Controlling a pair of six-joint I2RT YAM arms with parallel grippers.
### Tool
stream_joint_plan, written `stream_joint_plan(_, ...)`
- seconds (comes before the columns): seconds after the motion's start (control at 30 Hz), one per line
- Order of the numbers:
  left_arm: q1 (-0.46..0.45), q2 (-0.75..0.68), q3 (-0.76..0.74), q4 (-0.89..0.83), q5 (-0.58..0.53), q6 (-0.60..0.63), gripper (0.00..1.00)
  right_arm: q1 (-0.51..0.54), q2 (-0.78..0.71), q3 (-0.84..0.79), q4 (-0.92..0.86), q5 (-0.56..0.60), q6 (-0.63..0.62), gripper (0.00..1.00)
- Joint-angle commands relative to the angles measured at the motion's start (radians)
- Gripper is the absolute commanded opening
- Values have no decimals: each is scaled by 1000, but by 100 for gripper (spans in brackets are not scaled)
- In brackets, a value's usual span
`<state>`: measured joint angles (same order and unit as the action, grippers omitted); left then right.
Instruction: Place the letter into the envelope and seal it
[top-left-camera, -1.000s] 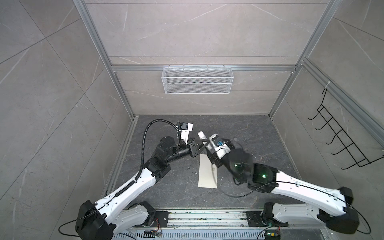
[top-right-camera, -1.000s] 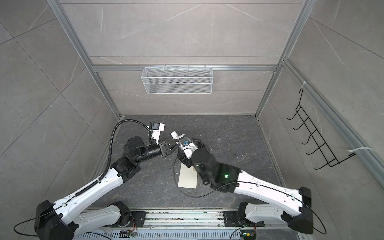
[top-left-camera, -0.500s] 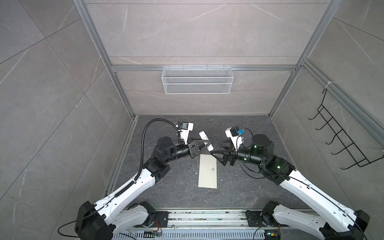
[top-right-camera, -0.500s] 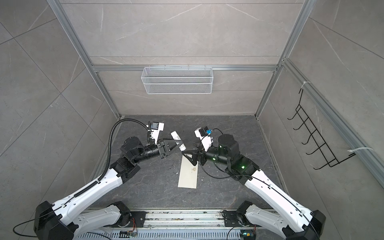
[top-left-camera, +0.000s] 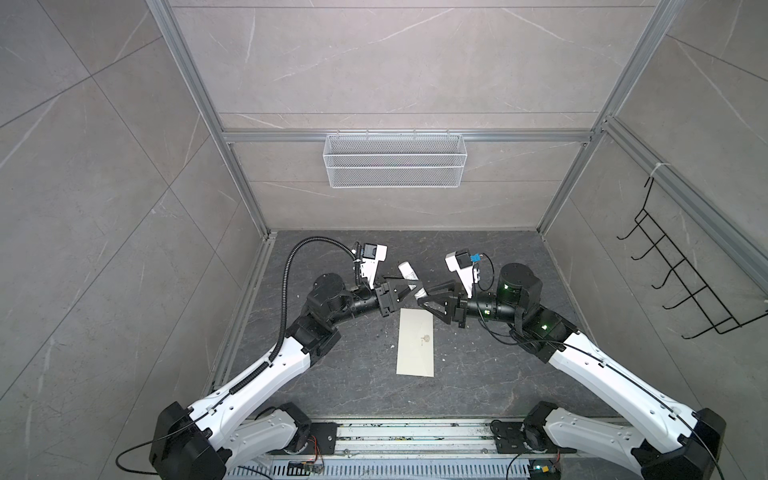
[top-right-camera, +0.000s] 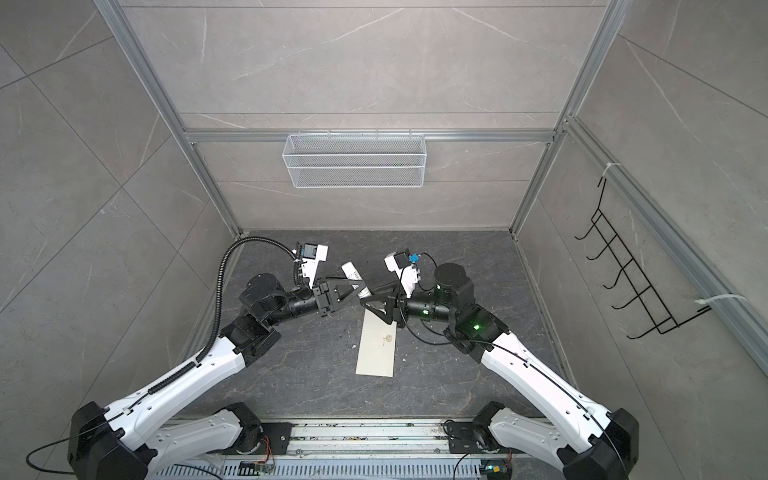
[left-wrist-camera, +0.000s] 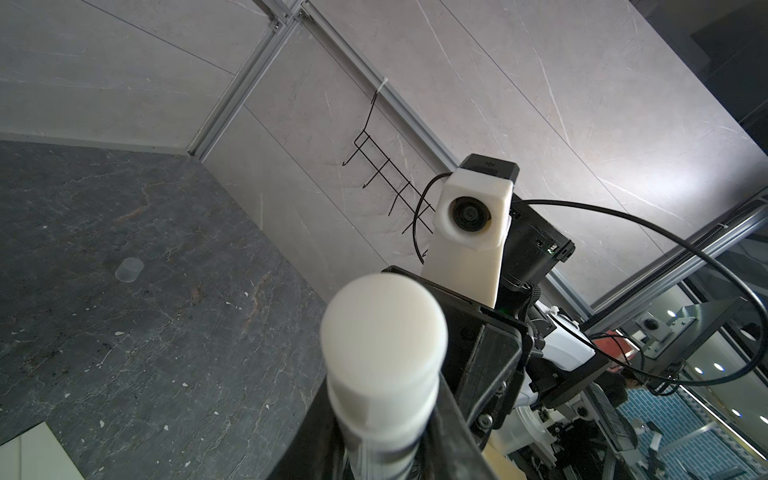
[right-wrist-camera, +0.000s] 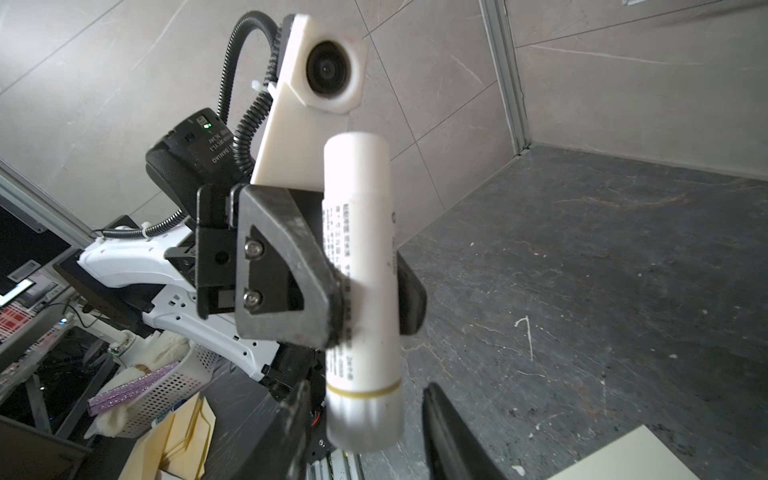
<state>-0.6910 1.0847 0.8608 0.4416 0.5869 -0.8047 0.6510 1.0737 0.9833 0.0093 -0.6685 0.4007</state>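
The cream-white envelope (top-left-camera: 415, 347) (top-right-camera: 376, 349) lies flat on the dark floor, emblem side up, below and between the two grippers. The letter is out of view. My left gripper (top-left-camera: 409, 286) (left-wrist-camera: 382, 415) is shut on a white glue-stick tube (top-left-camera: 408, 272) (right-wrist-camera: 359, 249), which it holds tilted above the envelope's far end. My right gripper (top-left-camera: 424, 299) (right-wrist-camera: 368, 409) faces it, with its jaws on either side of the tube's lower end. Gaps still show beside the fingers (right-wrist-camera: 442, 419).
A small clear cap (left-wrist-camera: 129, 270) stands on the floor towards the back right corner. A white wire basket (top-left-camera: 395, 160) hangs on the back wall. A black hook rack (top-left-camera: 685, 291) is on the right wall. The arms' rail (top-left-camera: 399, 436) runs along the front.
My right arm swung from over the middle back to the right. Its gripper then came up to the tube's lower end and its jaws narrowed. The left gripper and tube stayed put.
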Motion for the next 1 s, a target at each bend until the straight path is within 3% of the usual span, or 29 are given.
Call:
stream_joint_plan(0.0,0,-6,10,68,28,-6,0,-4,9,-2,55,-29,24,40)
stream_joint_plan(0.4,-1,3,0,73,24,-13,0,-4,21,4,83,-1,45,18)
stream_joint_plan(0.6,-1,1,1,26,2,10,0,-2,27,61,-70,162,-11,0)
stream_joint_plan(0.7,-1,6,7,-14,-18,25,0,9,24,91,-144,292,-43,0)
stream_joint_plan(0.8,-2,13,10,-44,-36,35,0,78,19,129,-225,511,-112,0)
stream_joint_plan(0.97,-1,30,14,-63,-43,39,0,307,54,204,-306,1065,-275,0)
